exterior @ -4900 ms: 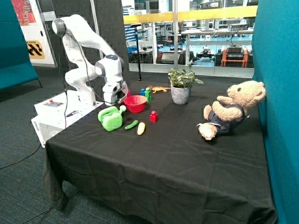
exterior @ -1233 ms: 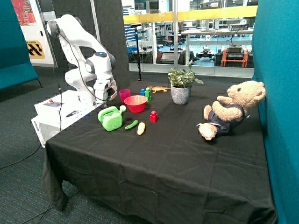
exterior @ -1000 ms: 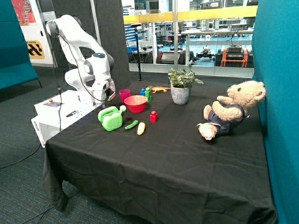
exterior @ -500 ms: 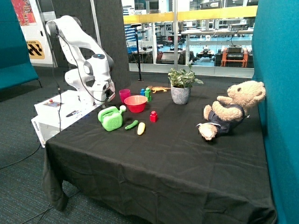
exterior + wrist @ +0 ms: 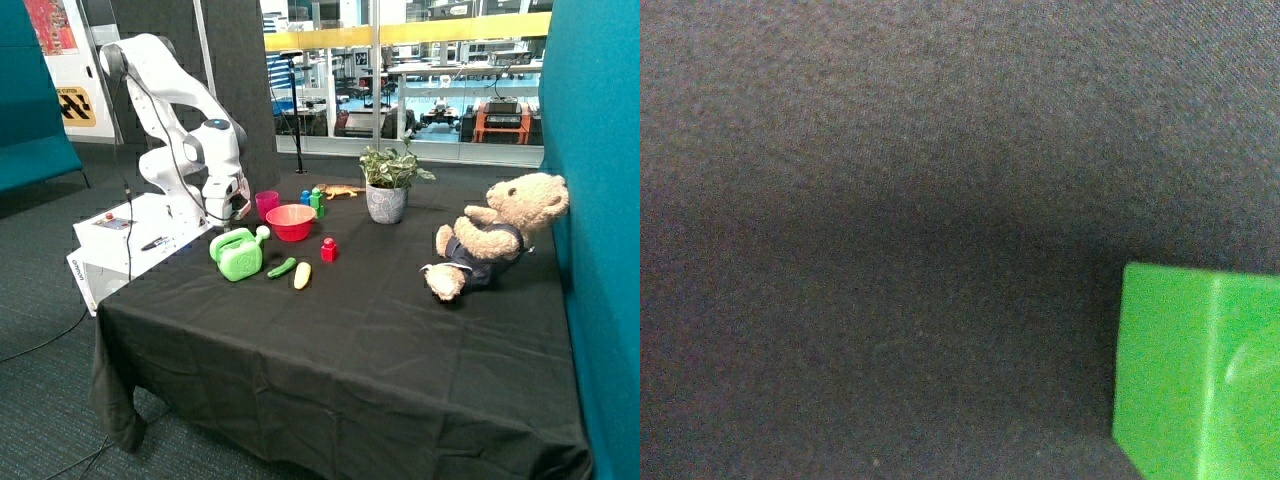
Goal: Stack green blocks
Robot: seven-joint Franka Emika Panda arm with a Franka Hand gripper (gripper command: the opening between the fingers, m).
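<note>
Black tablecloth (image 5: 350, 330) under everything. Claw (image 5: 232, 212) low beside the pink cup (image 5: 266, 203), grip impossible to tell. Green watering can (image 5: 1200, 375) on the cloth right by the wrist, green block (image 5: 316, 200) behind the red bowl (image 5: 290, 222), unstacked

Two cameras are watching one scene: one standing far off, one pressed close to the cloth.

The outside camera is standing beyond a corner of the counter (image 5: 330, 340), looking slightly down across it toward the arm (image 5: 185, 120) at the far side. The wrist camera is looking straight down, very near the black cloth (image 5: 890, 230), catching a green watering can (image 5: 1200, 370) at its frame edge. Both views are sharing the cloth.
</note>
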